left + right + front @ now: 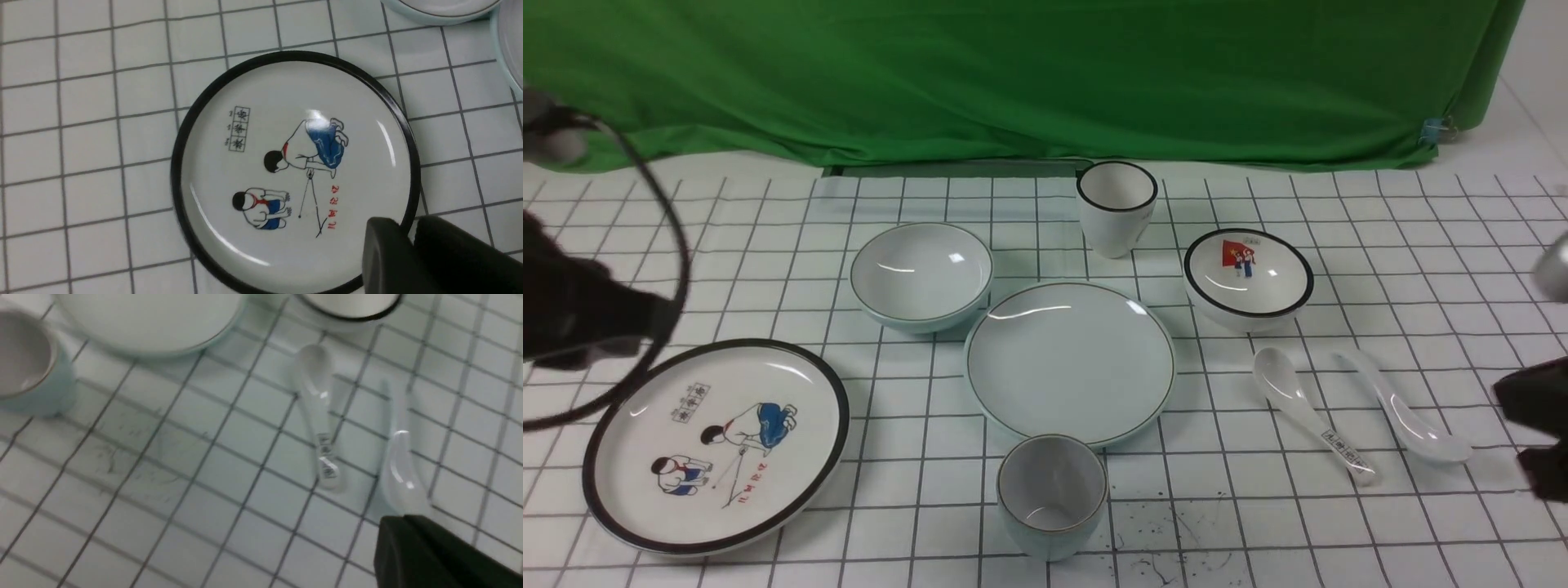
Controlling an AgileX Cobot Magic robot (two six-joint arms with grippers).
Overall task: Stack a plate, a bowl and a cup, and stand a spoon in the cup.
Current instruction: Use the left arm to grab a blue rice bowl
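Note:
The plain pale blue-green plate (pixel 1070 363) lies at the table's middle. The plain bowl (pixel 921 273) stands behind it to the left, and the short cup (pixel 1052 494) in front of it. The plain white spoon (pixel 1401 416) lies at the right, bowl end toward me. My left gripper (pixel 645 318) (pixel 406 226) is slightly open and empty, above the cartoon plate's rim. My right gripper (pixel 1531 408) (pixel 402 520) is shut and empty, just short of the plain spoon (pixel 402 477). The cup (pixel 24 363) and the plate (pixel 151 322) also show in the right wrist view.
A black-rimmed cartoon plate (pixel 715 445) (pixel 294 171) lies front left. A taller white black-rimmed cup (pixel 1116 204) and a flag-picture bowl (pixel 1248 273) stand at the back. A spoon with printed characters (pixel 1311 416) (pixel 320 416) lies left of the plain spoon. A green curtain hangs behind.

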